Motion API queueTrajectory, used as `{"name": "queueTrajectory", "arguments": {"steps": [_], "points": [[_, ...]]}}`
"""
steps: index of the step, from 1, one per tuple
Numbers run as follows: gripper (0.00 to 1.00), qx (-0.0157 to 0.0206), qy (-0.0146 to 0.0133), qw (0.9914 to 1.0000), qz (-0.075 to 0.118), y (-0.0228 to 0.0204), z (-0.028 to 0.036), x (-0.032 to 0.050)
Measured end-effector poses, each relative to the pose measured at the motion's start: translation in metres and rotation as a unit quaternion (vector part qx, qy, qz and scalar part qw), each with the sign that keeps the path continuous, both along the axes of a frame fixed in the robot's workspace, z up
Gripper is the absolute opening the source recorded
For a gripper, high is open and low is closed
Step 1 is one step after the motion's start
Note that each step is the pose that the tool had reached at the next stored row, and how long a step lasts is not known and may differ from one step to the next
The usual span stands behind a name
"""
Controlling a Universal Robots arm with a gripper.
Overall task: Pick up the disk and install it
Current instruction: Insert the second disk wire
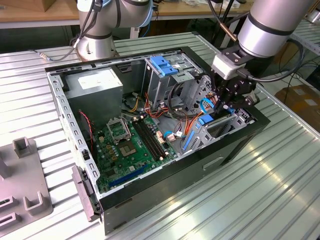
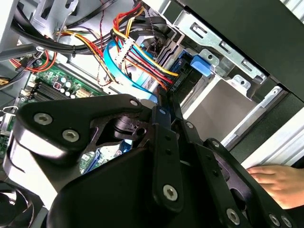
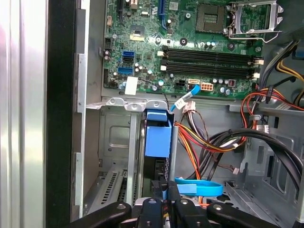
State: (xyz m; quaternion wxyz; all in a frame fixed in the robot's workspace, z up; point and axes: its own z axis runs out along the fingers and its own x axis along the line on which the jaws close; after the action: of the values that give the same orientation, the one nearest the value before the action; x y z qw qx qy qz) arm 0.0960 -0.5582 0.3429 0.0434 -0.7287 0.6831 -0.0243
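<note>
Silver-grey slatted metal forms the table (image 1: 280, 190) under an open black computer case (image 1: 200, 170), which fills the middle of the exterior view. Inside it, a green motherboard (image 1: 127, 147) lies at lower left, a grey power supply (image 1: 95, 85) at upper left, and a tall metal drive cage (image 1: 167, 75) with a blue latch at upper centre. From the upper right, the robot arm (image 1: 270, 25) reaches down into the case's right end, where its black gripper (image 1: 225, 102) sits among orange and black cables. In the first wrist view, the gripper's fingers (image 3: 159, 209) are pinched together on a blue strap near the disk (image 3: 158, 133), which stands on edge in the lower drive bay at centre frame, its blue rail end facing out. A person's hand (image 2: 278, 183) rests at the right edge of the second wrist view.
</note>
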Motion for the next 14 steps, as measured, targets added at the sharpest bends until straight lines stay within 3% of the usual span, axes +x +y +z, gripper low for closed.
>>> {"name": "queueTrajectory", "arguments": {"steps": [8,11,12,14], "points": [[0.16,0.0018,0.0,1.0,0.0,-0.0003,-0.0025,0.0],[0.23,0.0028,-0.0001,1.0,0.0,-0.0002,-0.002,0.0001],[0.29,0.0022,-0.0001,1.0,0.0,-0.0002,0.0008,0.0001],[0.29,0.0018,0.0,1.0,0.0,-0.0001,0.0064,0.0]]}}
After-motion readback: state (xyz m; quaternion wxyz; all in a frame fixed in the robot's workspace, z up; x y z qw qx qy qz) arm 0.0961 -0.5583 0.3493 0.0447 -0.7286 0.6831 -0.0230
